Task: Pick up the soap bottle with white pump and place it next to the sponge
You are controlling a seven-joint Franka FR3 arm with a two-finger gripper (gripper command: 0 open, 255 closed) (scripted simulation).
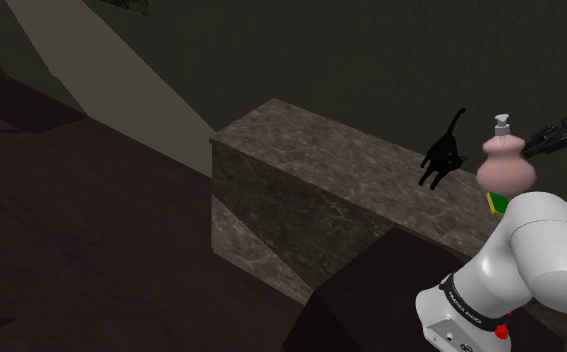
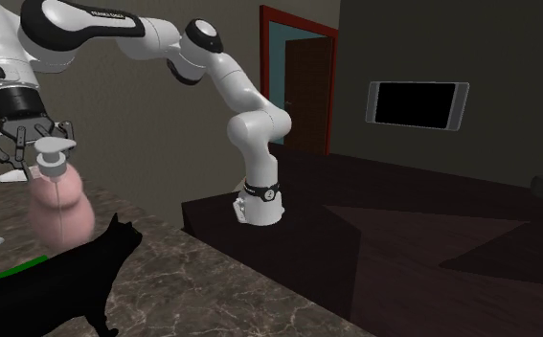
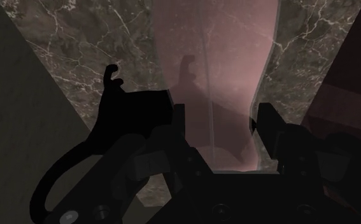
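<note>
— How is the all-black two-finger tool (image 3: 218, 127) set?

— Closed on the soap bottle. Its blocky matt fingers (image 3: 266, 124) stand well apart, and in the wrist view the upper part of the translucent pink gourd-shaped soap bottle (image 1: 506, 168) rises between them. They are spread wider than its slim neck, and the pads grip the bottle from both sides.

— And the bottle's top?

— A small white pump (image 2: 53, 148) with a short spout, level with the tool. In the shoulder view the fingertips come in from that view's right, just beside the bottle's smaller upper bulge.

— Where is the bottle?

— Held upright above the dark brown veined stone counter (image 1: 301, 160), just beside the flat green rectangular sponge (image 1: 498, 203). Its skin is smooth and clear enough that a dark cat shape shows through it in the wrist view.

— A cat?

— A dull black cat figure (image 1: 441, 157) with its tail up, on the counter near the bottle, to the shoulder view's left of it.

— And behind the tool?

— The smooth, rounded white arm (image 2: 221, 77) with dark joints arches back to its base on a plain dark box stand (image 2: 307, 225).
</note>
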